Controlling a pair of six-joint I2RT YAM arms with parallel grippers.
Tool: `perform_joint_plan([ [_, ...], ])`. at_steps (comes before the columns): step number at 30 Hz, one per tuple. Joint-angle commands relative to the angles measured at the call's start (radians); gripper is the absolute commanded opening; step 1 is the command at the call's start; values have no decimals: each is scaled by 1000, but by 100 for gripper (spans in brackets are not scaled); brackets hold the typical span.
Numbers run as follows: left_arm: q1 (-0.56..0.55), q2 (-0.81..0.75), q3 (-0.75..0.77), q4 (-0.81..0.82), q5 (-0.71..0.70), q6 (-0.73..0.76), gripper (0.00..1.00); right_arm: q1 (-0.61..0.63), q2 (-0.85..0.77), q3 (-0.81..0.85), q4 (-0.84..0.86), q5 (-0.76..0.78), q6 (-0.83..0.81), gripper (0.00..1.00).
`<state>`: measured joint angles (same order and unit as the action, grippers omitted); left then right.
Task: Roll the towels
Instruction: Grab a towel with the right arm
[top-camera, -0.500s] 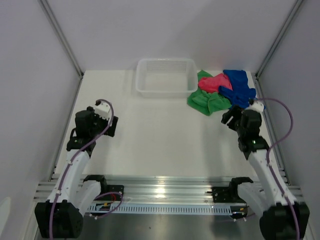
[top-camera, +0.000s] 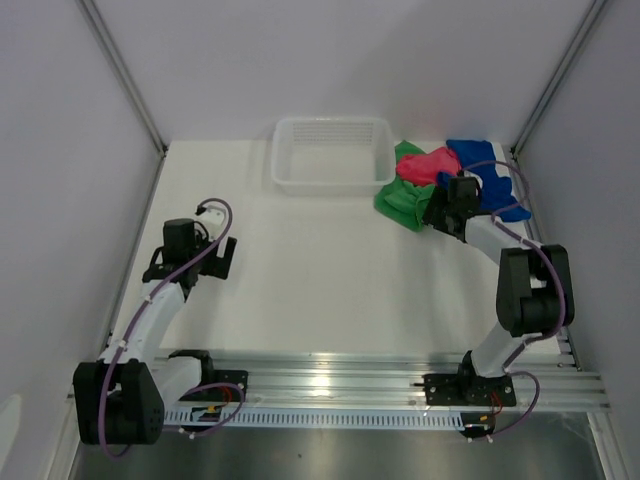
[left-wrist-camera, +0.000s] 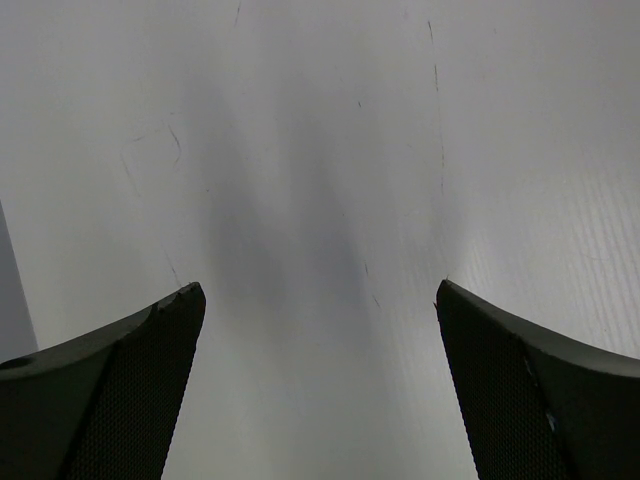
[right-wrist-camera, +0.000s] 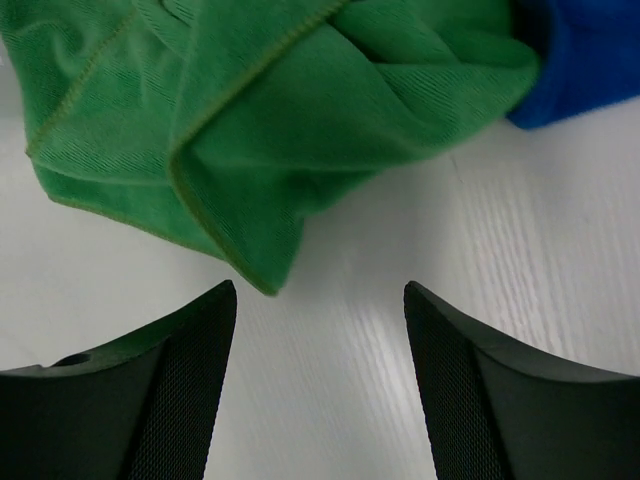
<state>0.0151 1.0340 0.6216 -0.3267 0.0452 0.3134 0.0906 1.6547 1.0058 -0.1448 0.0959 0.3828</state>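
White tabletop (top-camera: 320, 290) fills the floor of a pale-walled enclosure, and we look down on it from above and behind two arms bolted at its near edge

We see the left arm (top-camera: 150, 310) bent over the left side of the table, well apart from everything else. The right arm (top-camera: 530, 290) reaches forward and inward to the far right corner

A white slotted basket (top-camera: 332, 155) stands at the far edge, near the middle. Just to its right the three towels lie in one crumpled heap, unrolled. The blue towel (top-camera: 470, 152), the largest, sits furthest right, with the right arm's wrist and cable crossing over part of it. The green towel (top-camera: 400, 200) spreads nearest the basket and nearest us. The pink-red towel (top-camera: 428, 165) lies bunched on top, between the other two

From the right wrist we see the right gripper (right-wrist-camera: 320, 290) with its jaws apart and nothing between them, low over bare table, a folded corner of the green towel just ahead of the gap and a bit of blue at the upper right

From the left wrist we see the left gripper (left-wrist-camera: 320, 290) spread wide, holding nothing, with only scuffed white table below it
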Motion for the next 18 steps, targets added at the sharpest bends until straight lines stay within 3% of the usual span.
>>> perform_joint_plan([
  [1, -4, 3, -2, 17, -13, -17, 100, 32, 129, 131, 28, -12, -25, 71],
  [7, -4, 9, -6, 21, -19, -13, 99, 60, 319, 281, -16, 8, -15, 69],
  [10, -4, 20, -3, 23, -27, -11, 99, 61, 329, 289, -15, 41, 1, 38],
  [11, -4, 23, 0, 25, -28, -13, 100, 60, 314, 277, -13, 48, 1, 17],
  [13, -4, 31, 0, 23, -34, -13, 100, 60, 246, 257, -1, 57, -4, 0],
  [18, -6, 32, 4, 20, -28, -13, 99, 55, 16, 238, -5, 54, -39, 0],
])
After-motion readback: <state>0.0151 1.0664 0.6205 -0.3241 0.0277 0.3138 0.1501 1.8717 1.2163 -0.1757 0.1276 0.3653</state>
